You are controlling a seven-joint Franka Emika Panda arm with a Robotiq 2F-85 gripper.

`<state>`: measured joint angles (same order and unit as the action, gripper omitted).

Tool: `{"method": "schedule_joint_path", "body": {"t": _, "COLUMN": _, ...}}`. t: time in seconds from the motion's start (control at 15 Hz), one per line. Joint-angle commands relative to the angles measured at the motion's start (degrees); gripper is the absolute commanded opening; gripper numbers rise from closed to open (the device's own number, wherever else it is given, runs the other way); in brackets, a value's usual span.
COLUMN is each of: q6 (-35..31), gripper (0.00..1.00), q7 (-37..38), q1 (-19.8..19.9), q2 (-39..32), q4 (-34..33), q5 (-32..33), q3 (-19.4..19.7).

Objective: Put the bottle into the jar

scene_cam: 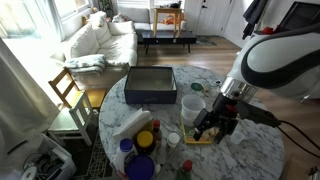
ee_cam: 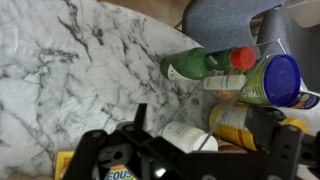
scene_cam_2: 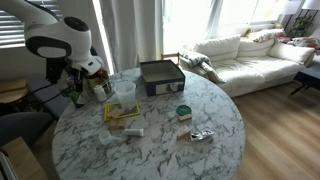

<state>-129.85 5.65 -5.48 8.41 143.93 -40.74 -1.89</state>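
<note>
A small white bottle (ee_cam: 188, 135) stands upright on the marble table, seen in the wrist view just beyond my gripper (ee_cam: 190, 152). The jaws stand wide open and hold nothing. The jar (scene_cam: 191, 105), a translucent milky-white cup, stands upright near the dark box (scene_cam: 150, 85); both exterior views show the jar (scene_cam_2: 125, 93). In an exterior view my gripper (scene_cam: 213, 128) hangs high above the table. From the opposite side the gripper (scene_cam_2: 75, 95) appears at the table's left edge.
A green bottle with a red cap (ee_cam: 205, 65), a yellow container with a blue lid (ee_cam: 265, 80) and a yellow bottle (ee_cam: 235, 122) crowd behind the white bottle. Blue-lidded containers (scene_cam: 140, 165) stand near the table's front edge. A green-lidded tub (scene_cam_2: 183, 112) and a foil wrapper (scene_cam_2: 200, 134) lie mid-table.
</note>
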Motion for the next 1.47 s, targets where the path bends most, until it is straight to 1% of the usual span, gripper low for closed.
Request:
{"method": "schedule_joint_path", "body": {"t": 0.0, "q6": 1.8, "gripper": 1.0, "q7": 5.77, "q1": -0.4, "q2": -4.5, "q4": -1.69, "q5": -5.75, "q3": -1.49}}
{"method": "schedule_joint_path", "body": {"t": 0.2, "q6": 4.13, "gripper": 0.98, "q7": 9.09, "q1": -0.09, "q2": -6.81, "q4": -2.9, "q5": -10.1, "q3": -2.02}}
{"method": "schedule_joint_path", "body": {"t": 0.27, "q6": 4.74, "gripper": 0.95, "q7": 9.75, "q1": 0.06, "q2": -7.64, "q4": -3.34, "q5": -11.66, "q3": -2.02}}
{"method": "schedule_joint_path", "body": {"t": 0.33, "q6": 5.55, "gripper": 0.89, "q7": 10.28, "q1": 0.2, "q2": -8.36, "q4": -3.78, "q5": -13.18, "q3": -1.94}}
{"method": "schedule_joint_path", "body": {"t": 0.4, "q6": 6.18, "gripper": 0.79, "q7": 10.81, "q1": 0.33, "q2": -9.0, "q4": -4.15, "q5": -14.59, "q3": -1.89}}
{"method": "schedule_joint_path", "body": {"t": 0.47, "q6": 7.2, "gripper": 0.64, "q7": 11.01, "q1": 0.46, "q2": -9.68, "q4": -4.59, "q5": -15.94, "q3": -1.81}}
{"method": "schedule_joint_path", "body": {"t": 0.73, "q6": 9.25, "gripper": 0.33, "q7": 13.43, "q1": 1.3, "q2": -12.47, "q4": -5.71, "q5": -18.82, "q3": -1.32}}
{"method": "schedule_joint_path", "body": {"t": 0.8, "q6": 9.73, "gripper": 0.57, "q7": 13.75, "q1": 1.43, "q2": -13.12, "q4": -5.97, "q5": -19.41, "q3": -1.25}}
{"method": "schedule_joint_path", "body": {"t": 0.87, "q6": 10.35, "gripper": 0.7, "q7": 14.0, "q1": 1.52, "q2": -13.75, "q4": -6.27, "q5": -20.02, "q3": -1.2}}
{"method": "schedule_joint_path", "body": {"t": 0.93, "q6": 11.15, "gripper": 0.7, "q7": 14.26, "q1": 1.63, "q2": -14.4, "q4": -6.56, "q5": -20.73, "q3": -1.16}}
{"method": "schedule_joint_path", "body": {"t": 1.0, "q6": 12.23, "gripper": 0.75, "q7": 14.37, "q1": 1.69, "q2": -15.07, "q4": -6.91, "q5": -21.22, "q3": -1.1}}
{"method": "schedule_joint_path", "body": {"t": 1.2, "q6": 14.6, "gripper": 0.97, "q7": 15.26, "q1": 1.77, "q2": -16.79, "q4": -7.79, "q5": -21.8, "q3": -0.92}}
{"method": "schedule_joint_path", "body": {"t": 1.27, "q6": 15.6, "gripper": 0.94, "q7": 15.65, "q1": 1.75, "q2": -17.23, "q4": -8.14, "q5": -21.97, "q3": -0.94}}
{"method": "schedule_joint_path", "body": {"t": 1.33, "q6": 16.37, "gripper": 0.82, "q7": 16.05, "q1": 1.73, "q2": -17.79, "q4": -8.51, "q5": -22.06, "q3": -0.93}}
{"method": "schedule_joint_path", "body": {"t": 1.4, "q6": 17.35, "gripper": 0.67, "q7": 16.5, "q1": 1.71, "q2": -18.39, "q4": -8.98, "q5": -22.3, "q3": -0.94}}
